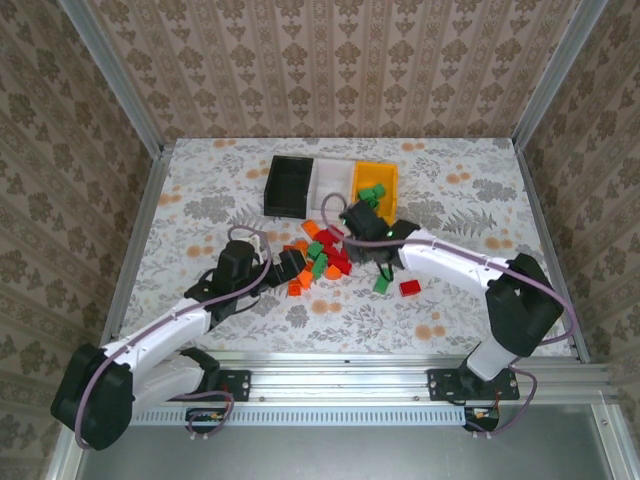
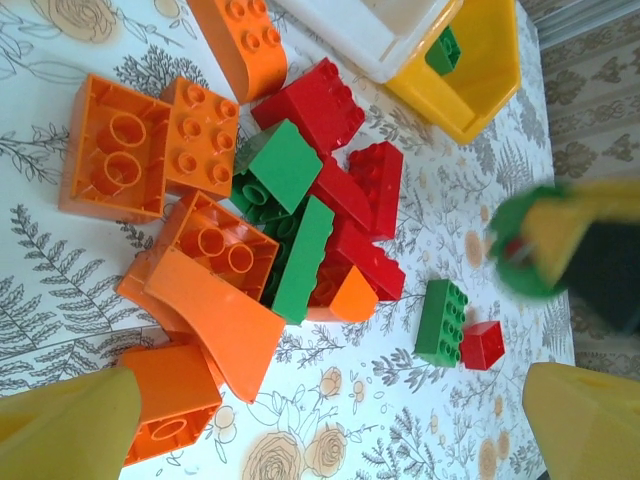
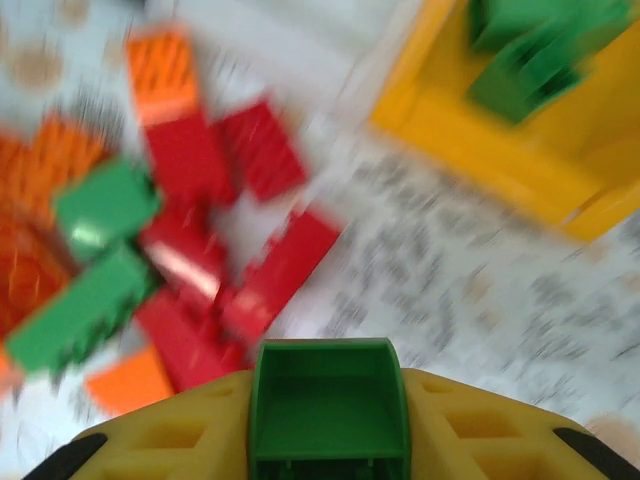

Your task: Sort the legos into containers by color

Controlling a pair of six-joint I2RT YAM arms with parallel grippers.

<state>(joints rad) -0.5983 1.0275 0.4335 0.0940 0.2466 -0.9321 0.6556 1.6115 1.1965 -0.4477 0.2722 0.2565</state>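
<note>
Green brick (image 3: 328, 415) clamped in the right claw (image 1: 362, 220) sits right under the wrist cam, hanging above the desk (image 1: 200, 190) just short of the yellow bin (image 1: 388, 172). The black bin (image 1: 275, 190) and white bin (image 1: 330, 175) are lined up to its left. The yellow one already has greens inside, so imo that's the target: get fully past the rim, drop low, then release so it doesn't bounce out. The lego pile (image 1: 318, 255) is heaped mid-desk, with the left claw (image 1: 288, 262) beside it, spread wide and empty. A loose green (image 1: 381, 285) and a loose red (image 1: 410, 288) lie off to the side.
</note>
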